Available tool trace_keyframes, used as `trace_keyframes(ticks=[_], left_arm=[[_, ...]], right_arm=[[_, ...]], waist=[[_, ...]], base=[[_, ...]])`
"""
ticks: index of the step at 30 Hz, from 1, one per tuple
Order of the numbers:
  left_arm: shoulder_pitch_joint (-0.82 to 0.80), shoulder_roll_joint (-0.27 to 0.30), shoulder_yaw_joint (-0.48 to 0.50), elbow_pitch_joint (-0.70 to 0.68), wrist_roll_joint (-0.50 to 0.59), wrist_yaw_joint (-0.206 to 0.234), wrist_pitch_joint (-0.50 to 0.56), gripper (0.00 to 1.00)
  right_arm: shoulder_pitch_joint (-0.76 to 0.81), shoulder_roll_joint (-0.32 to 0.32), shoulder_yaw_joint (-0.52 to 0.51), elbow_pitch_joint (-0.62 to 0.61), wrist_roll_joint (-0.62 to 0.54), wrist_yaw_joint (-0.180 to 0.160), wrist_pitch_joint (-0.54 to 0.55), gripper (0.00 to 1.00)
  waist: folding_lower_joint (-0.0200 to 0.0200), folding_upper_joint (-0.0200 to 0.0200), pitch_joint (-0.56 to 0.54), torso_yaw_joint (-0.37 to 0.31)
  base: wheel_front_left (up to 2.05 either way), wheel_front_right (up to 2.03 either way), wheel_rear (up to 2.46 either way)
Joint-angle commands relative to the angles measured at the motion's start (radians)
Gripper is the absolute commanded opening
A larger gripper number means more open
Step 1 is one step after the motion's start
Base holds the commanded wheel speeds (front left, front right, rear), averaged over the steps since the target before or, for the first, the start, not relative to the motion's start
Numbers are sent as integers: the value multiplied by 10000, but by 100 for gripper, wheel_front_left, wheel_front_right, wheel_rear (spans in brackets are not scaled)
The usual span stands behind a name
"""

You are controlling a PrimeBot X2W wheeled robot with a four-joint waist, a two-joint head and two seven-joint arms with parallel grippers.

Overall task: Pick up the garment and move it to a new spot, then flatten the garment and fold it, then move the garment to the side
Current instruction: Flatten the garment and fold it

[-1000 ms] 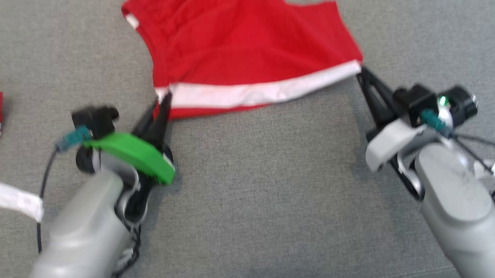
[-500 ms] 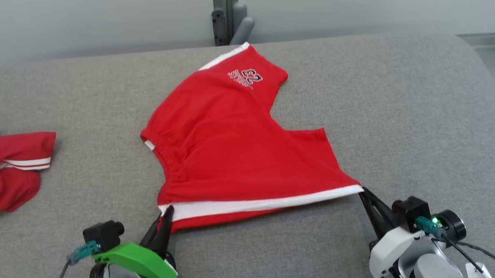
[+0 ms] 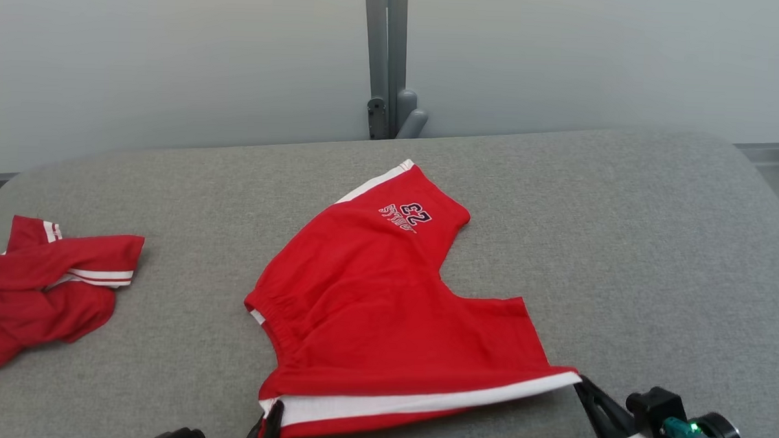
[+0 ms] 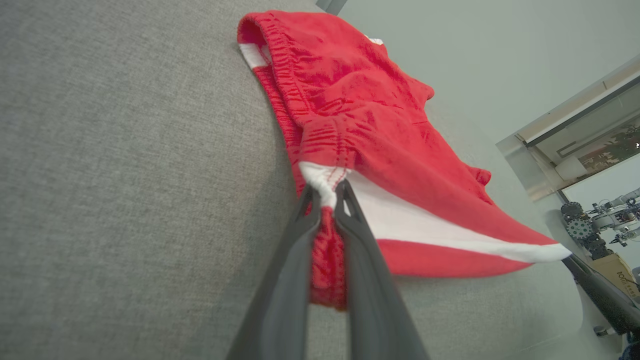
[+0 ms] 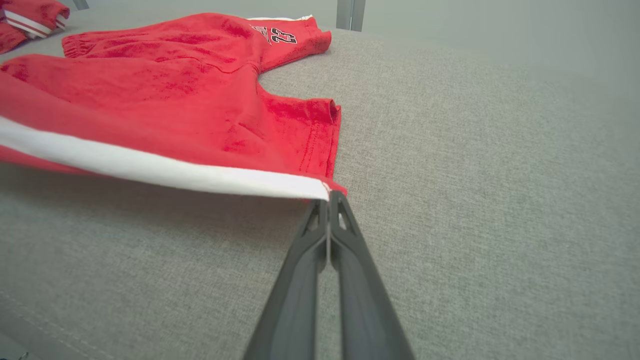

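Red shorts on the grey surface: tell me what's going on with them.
The robot holds the red shorts by the two ends of their near, white-striped side. The left hand is shut on the waistband corner and the right hand on the leg-hem corner. That side is stretched between them and raised slightly; the rest lies spread on the grey surface. A second red garment lies crumpled at the left.

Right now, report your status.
Left gripper shut on shorts waistband corner. Right gripper shut on hem corner. Striped edge taut between. Other red garment lies apart.
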State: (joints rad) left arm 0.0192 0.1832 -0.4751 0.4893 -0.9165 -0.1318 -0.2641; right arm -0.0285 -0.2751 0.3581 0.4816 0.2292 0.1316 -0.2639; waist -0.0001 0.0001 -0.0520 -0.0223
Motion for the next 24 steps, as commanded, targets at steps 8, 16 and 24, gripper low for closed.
trace_keyframes(ticks=[8,16,24], left_arm=[[-1022,-347,168,-818,139,23,-2,0],[-2786,-844,-185,-805,-223,23,-2,0],[-4565,-1256,-33,-710,-744,23,-2,0]], right_arm=[[-2221,50,-755,360,-110,-17,-4,0],[-5150,13,-749,1959,-615,-17,22,0],[-8181,-345,-567,3752,-1338,-17,147,0]], waist=[[1,-1,751,1342],[1,-1,2205,2265],[1,-1,4011,3068]], base=[[0,0,0],[0,0,0],[0,0,0]])
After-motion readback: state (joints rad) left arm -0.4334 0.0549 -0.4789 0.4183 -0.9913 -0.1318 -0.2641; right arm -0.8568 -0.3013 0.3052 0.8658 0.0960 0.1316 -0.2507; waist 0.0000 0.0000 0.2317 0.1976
